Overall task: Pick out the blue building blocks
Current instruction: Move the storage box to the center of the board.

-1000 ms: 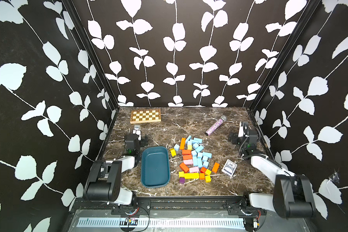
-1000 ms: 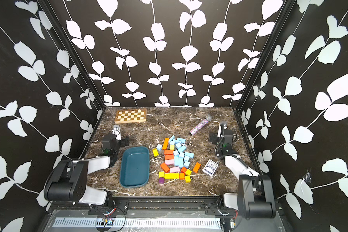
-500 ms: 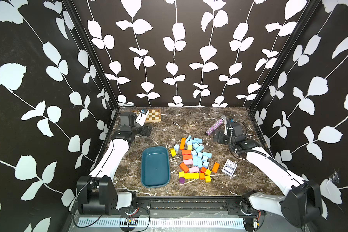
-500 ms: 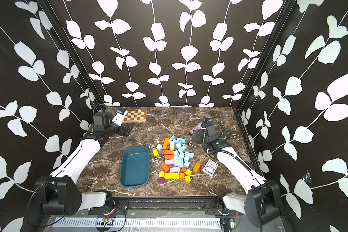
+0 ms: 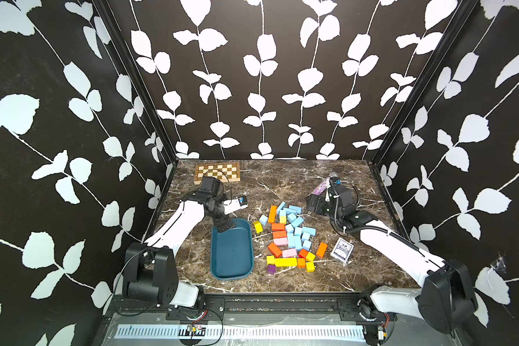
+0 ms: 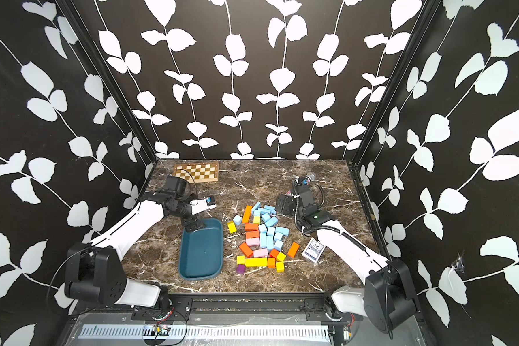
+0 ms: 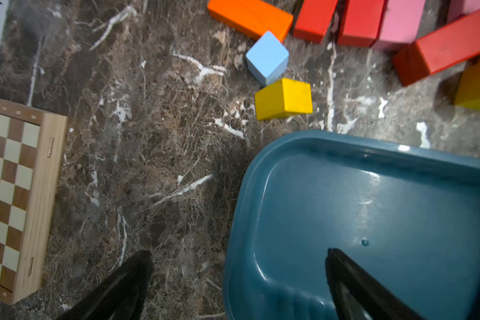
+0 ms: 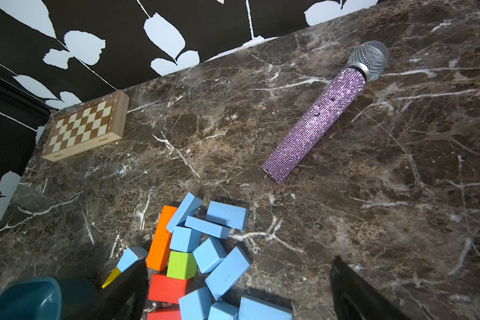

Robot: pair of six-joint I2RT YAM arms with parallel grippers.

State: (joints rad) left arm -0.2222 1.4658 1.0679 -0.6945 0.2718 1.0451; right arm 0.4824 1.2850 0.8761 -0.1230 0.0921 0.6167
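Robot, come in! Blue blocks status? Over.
Left pincer open over tray end. Right pincer open beside blue blocks, none picked. Orange blocks, yellow blocks mixed in.

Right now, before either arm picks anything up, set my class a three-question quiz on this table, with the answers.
1. True or false: the teal tray already holds some blue building blocks.
2. Which of these lies nearest the far wall? A) chessboard B) card deck C) purple block
3. Fill in: the left hand and the right hand are both ____.
Key: 1 false; 2 A; 3 open.
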